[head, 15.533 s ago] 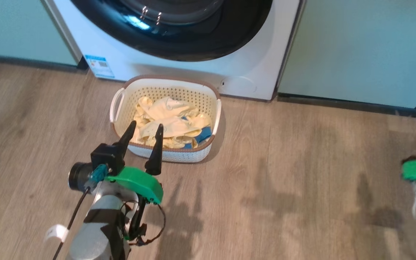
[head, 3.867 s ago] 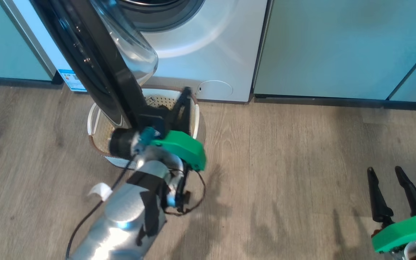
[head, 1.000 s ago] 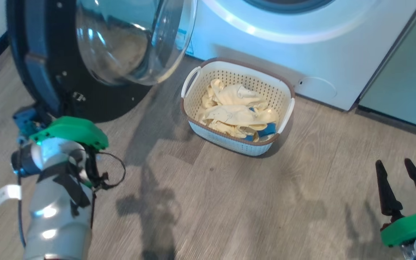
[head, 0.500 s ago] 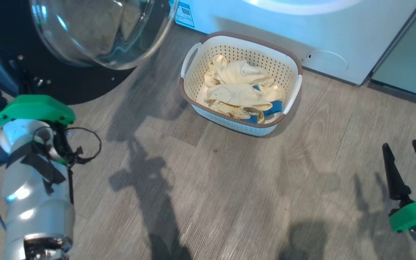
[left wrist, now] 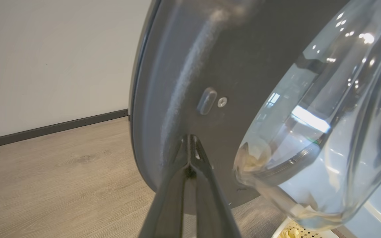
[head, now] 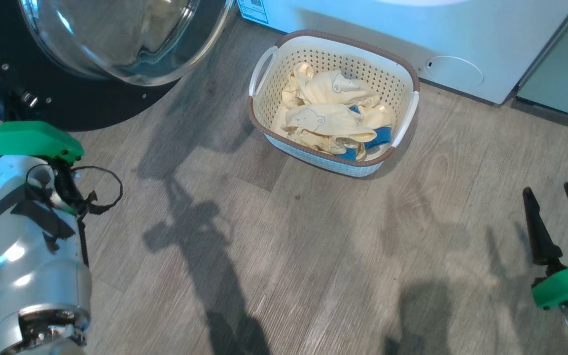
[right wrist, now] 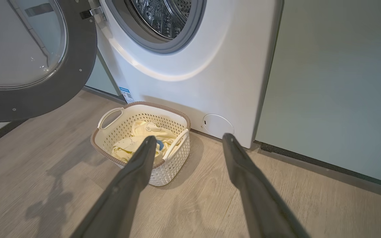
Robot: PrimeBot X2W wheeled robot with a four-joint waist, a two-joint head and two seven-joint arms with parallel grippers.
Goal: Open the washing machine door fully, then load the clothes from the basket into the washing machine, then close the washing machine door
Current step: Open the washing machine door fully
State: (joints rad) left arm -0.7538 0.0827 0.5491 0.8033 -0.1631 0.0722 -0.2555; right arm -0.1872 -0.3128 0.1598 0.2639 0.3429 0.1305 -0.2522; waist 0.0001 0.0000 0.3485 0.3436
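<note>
Left pincer is pressed shut, tips up by the door's dark inner rim; I cannot tell if they touch. Right pincer hangs spread wide over the grey wood-look floor. Four seconds back the door stood edge-on across the basket; now it is swung wide left, clear of it. Clothes lie in the basket, just before the washer. I see a white wall left and a pale green cabinet right.

Washing machine door now open
</note>
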